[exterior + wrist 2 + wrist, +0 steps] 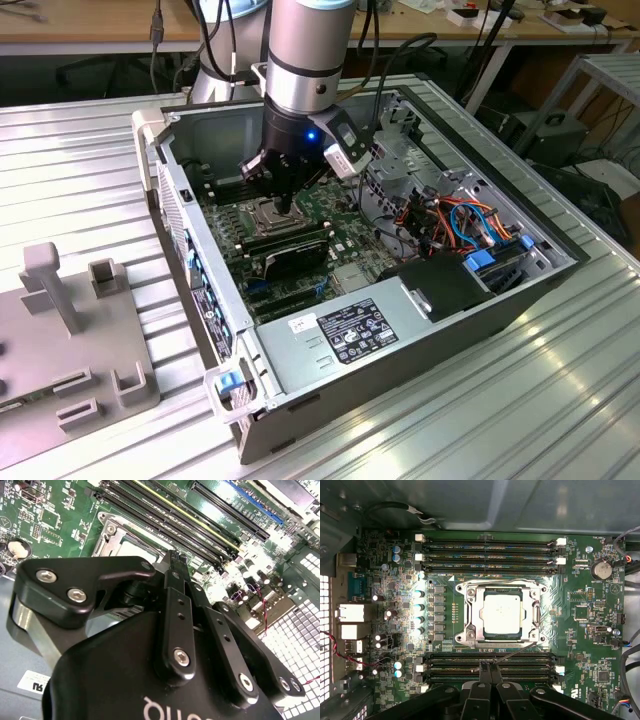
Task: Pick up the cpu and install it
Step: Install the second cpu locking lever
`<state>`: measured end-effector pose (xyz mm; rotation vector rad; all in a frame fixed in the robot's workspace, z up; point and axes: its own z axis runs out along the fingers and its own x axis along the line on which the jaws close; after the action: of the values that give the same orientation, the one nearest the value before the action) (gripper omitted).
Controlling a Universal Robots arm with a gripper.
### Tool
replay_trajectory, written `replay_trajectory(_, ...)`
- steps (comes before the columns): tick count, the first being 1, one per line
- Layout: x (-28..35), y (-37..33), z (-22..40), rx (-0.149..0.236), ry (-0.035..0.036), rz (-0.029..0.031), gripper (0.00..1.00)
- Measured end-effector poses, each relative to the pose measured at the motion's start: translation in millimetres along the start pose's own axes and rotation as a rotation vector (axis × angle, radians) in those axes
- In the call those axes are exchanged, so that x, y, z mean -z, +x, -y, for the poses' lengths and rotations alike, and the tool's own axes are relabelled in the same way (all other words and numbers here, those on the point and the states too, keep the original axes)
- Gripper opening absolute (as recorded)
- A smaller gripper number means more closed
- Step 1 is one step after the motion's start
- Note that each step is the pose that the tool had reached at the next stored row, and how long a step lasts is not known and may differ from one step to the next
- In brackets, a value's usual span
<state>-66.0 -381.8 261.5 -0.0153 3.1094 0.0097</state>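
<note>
Cpu (pixel 502 613) sits flat in its square socket (pixel 468 611), in the middle of the green board (pixel 580 645). Its silver top faces up and a metal frame goes around it. In the second wrist view a corner of the cpu (pixel 141 544) peeks out behind the claw.

Long black memory slots (pixel 490 555) lie on one side of the socket, and more slots (pixel 490 661) lie on the other side.

The gripper (pixel 488 669) hangs just over the near slots, beside the socket. Its two fingers (pixel 483 670) are pressed together, so the claw is closed, and it holds nothing. It does not touch the cpu.

In the exterior view the arm (pixel 310 50) comes straight down into the open computer case (pixel 200 240). The gripper (pixel 285 205) points down at the board, and a small blue light glows on the wrist.

Inside the case there are orange and blue wires (pixel 470 220) toward the exterior view's right, and a grey power box (pixel 350 335) at the near end.

The case lies on its side on a ribbed metal table (pixel 500 400). A grey holder (pixel 70 340) with pegs and slots sits on the table at the exterior view's left. Wooden desks (pixel 100 30) and cables stand behind.
</note>
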Motion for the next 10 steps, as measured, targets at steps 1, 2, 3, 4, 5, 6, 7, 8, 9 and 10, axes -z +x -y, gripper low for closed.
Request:
replay_trajectory(1,0.0,0.0,0.0,0.000,0.0000,0.0000,0.11)
replay_trajectory(2,0.0,0.0,0.0,0.000,0.0000,0.0000,0.11)
replay_trajectory(3,0.0,0.0,0.0,0.000,0.0000,0.0000,0.11)
replay_trajectory(4,-0.1,0.0,0.0,0.000,0.0000,0.0000,0.11)
replay_trajectory(5,-0.2,0.0,0.0,0.000,-0.0001,0.0000,0.11)
replay_trajectory(6,-0.5,0.0,0.0,0.000,-0.0002,0.0001,0.11)
replay_trajectory(7,-0.8,0.0,0.0,0.000,-0.0002,0.0002,0.11)
replay_trajectory(8,-1.5,0.0,0.0,0.000,-0.0002,0.0002,0.11)
replay_trajectory(9,-2.4,0.1,0.0,0.000,-0.0001,0.0002,0.11)
replay_trajectory(10,-3.8,0.2,0.0,0.000,-0.0001,0.0003,0.11)
